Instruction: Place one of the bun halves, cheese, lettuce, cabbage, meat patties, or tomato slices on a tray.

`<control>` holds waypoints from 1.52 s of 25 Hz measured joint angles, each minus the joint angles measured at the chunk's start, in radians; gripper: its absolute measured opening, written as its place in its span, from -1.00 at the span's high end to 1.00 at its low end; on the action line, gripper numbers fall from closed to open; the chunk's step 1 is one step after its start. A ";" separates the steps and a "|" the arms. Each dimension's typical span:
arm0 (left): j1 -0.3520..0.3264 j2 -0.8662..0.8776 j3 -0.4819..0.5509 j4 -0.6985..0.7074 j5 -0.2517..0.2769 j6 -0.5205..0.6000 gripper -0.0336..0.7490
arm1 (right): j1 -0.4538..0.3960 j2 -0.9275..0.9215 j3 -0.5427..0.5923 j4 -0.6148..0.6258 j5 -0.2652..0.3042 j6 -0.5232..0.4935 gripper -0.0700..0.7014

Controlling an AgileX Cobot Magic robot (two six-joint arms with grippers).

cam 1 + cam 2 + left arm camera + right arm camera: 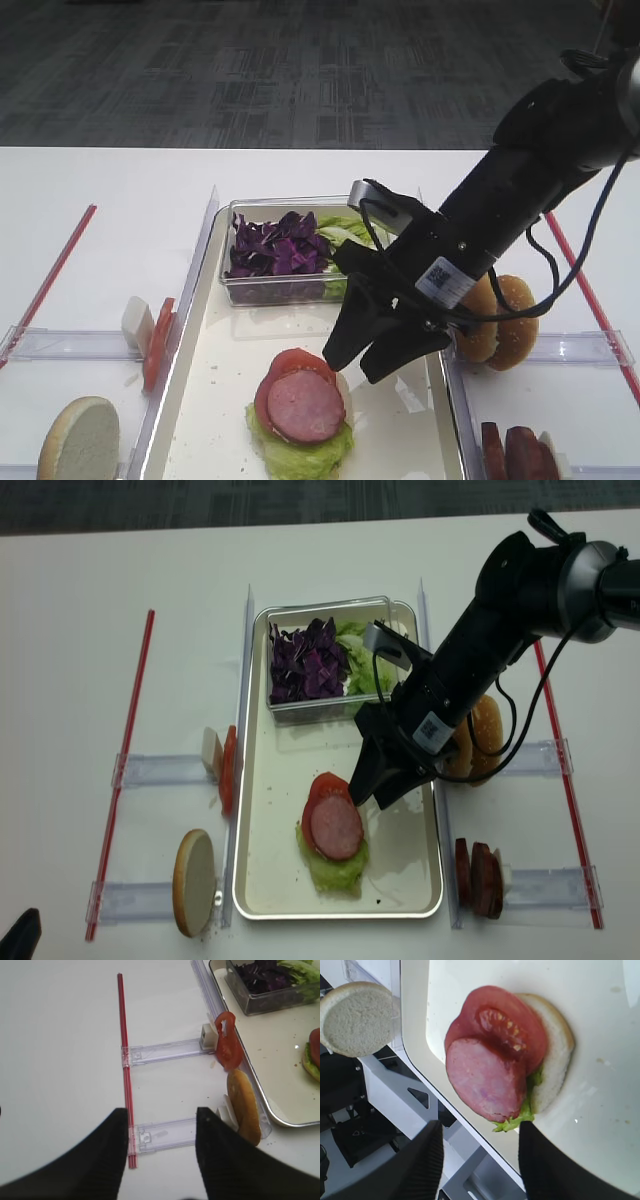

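Note:
On the cream tray (215, 400) lies a stack: a bun half (555, 1055) at the bottom, then lettuce (300, 455), a tomato slice (507, 1025) and a meat patty (305, 405) on top. My right gripper (355, 368) hangs open and empty just right of the stack, above the tray. In the right wrist view its fingers (427, 1160) straddle the tray's rim below the patty (485, 1080). My left gripper (162, 1152) is open over the bare table on the left. Nothing sits between its fingers.
A clear box (290, 290) at the tray's far end holds purple cabbage (280, 245) and lettuce. Left racks carry cheese (137, 322), a tomato slice (158, 340) and a bun half (78, 440). Right racks hold bun halves (497, 320) and meat patties (510, 450). Red straws (125, 1060) edge the workspace.

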 joint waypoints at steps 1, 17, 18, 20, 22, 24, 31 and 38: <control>0.000 0.000 0.000 0.000 0.000 0.000 0.16 | 0.000 0.000 0.000 0.002 0.000 0.002 -0.18; 0.000 0.000 0.000 0.000 0.000 0.000 0.16 | -0.002 -0.082 -0.164 -0.224 0.017 0.225 -0.18; 0.000 0.000 0.000 0.000 0.000 0.000 0.16 | -0.002 -0.085 -0.182 -0.254 0.018 0.247 -0.18; 0.000 0.000 0.000 0.000 0.000 0.000 0.16 | -0.002 -0.091 -0.214 -0.298 0.021 0.295 -0.18; 0.000 0.000 0.000 0.000 0.000 0.000 0.16 | -0.002 -0.095 -0.243 -0.340 0.025 0.340 -0.18; 0.000 0.000 0.000 0.000 0.000 0.000 0.16 | -0.002 -0.098 -0.270 -0.386 0.029 0.387 -0.18; 0.000 0.000 0.000 0.000 0.000 0.000 0.16 | -0.002 -0.098 -0.321 -0.570 0.037 0.523 -0.18; 0.000 0.000 0.000 0.000 0.000 0.000 0.16 | -0.002 -0.098 -0.327 -0.706 0.040 0.572 -0.18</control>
